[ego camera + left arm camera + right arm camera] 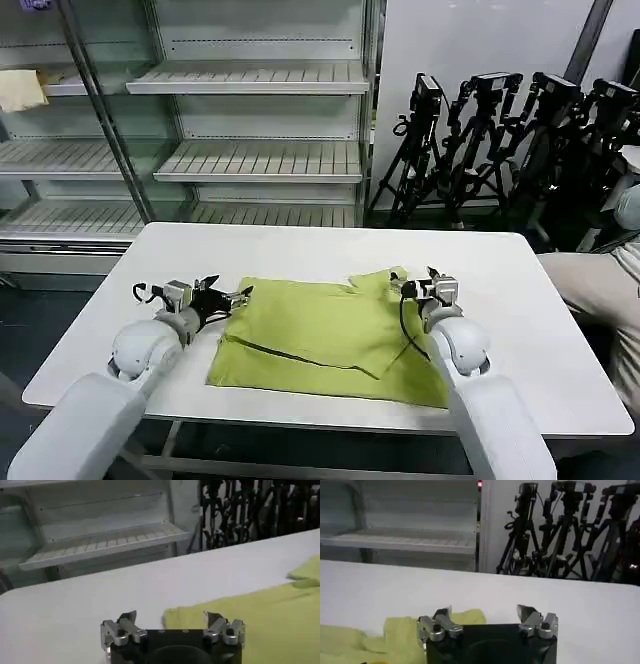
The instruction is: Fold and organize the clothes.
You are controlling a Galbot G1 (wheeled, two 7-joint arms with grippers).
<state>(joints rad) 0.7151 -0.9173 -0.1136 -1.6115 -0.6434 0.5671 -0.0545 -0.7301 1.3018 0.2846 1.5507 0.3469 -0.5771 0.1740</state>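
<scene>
Now on the white table [300,250]: lime-green shirt [320,335], spread flat near the front edge and partly folded, one panel laid over the middle, a bunched bit of fabric poking up at about 1 o'clock on the cloth.

Left gripper [232,297] at 9 o'clock of the shirt, well above the table, fingers released and spread, tips pointing at the cloth's upper left corner. Seen from the left wrist camera [170,622], one finger [216,620] over the shirt's edge [250,620], the other over bare tabletop, corner of the fabric lying between them; nothing grasped.

Right gripper [418,283] at roughly 2 o'clock of the shirt, beside the raised bunch of fabric, fingers likewise released and apart. Seen from the right wrist camera [485,615], one finger [442,616] in front of the shirt's crumpled end [395,635], the other finger over plain white table; cloth not pinched.

Behind the table, shelving [250,150] at 11 o'clock and a cluster of black tripods [500,140] at 1 o'clock.
</scene>
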